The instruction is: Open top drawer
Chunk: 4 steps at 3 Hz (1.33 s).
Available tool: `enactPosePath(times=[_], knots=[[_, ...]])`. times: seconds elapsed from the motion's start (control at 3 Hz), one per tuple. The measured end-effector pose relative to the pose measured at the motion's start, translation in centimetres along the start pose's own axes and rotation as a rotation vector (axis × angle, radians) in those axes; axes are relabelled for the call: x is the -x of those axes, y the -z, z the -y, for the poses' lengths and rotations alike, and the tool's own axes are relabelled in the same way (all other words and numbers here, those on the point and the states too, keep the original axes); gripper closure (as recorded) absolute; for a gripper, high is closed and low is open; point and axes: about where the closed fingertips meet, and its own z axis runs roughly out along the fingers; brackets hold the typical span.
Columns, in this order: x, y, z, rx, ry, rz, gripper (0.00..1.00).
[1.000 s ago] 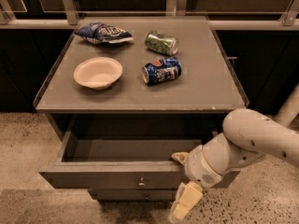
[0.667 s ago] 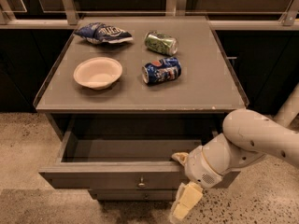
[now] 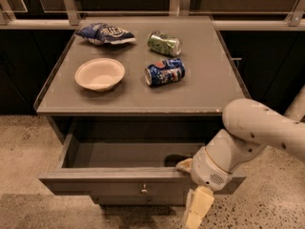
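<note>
A grey cabinet has its top drawer standing wide open beneath the tabletop, bare grey inside. The gripper is at the drawer front's right end, fingers spread: one over the rim, one hanging in front. On top lie a bowl, chip bag, green can and blue can

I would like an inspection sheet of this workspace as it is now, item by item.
Surface: grey tabletop, flat, carrying four things.
Job's things: top drawer pulled well out, knob at front centre; inside nothing seen.
Clutter: white bowl, blue chip bag, green can and blue can, both cans lying on their sides.
Gripper: gripper at the drawer's front edge, right of the knob.
Cables: nothing seen.
Surroundings: speckled floor, dark cabinets behind.
</note>
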Motion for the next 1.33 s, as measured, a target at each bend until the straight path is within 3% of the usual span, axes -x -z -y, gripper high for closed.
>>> enactPosePath(times=[0.33,1.0,1.33], knots=[[-0.8,-0.3,-1.8,0.079,-0.028,-0.026,0.00],[-0.2,-0.1,-2.7,0.107,-0.009,-0.036,0.00],[0.0,-1.0,-4.8,0.145,0.012,-0.018,0.00]])
